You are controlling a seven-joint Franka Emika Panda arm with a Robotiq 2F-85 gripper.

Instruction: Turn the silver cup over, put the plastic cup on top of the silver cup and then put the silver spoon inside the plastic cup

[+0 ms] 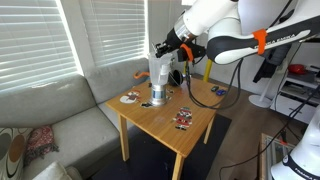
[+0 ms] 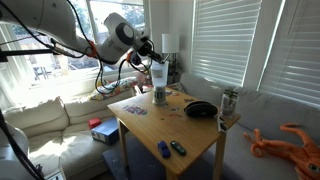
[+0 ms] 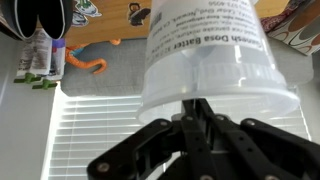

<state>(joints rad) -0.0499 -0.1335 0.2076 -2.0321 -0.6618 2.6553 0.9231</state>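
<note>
Two cups stacked on wood table (image 1: 176, 128): plastic cup (image 1: 157, 73) atop silver cup (image 1: 157, 98); gripper (image 1: 162, 51), jaws closed, at rim.

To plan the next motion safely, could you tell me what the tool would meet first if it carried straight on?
The translucent whitish plastic tumbler, directly ahead: in the wrist view the tool is shut, with its tips right at the tumbler's rim. Whether they touch or pinch it is unclear.
</note>
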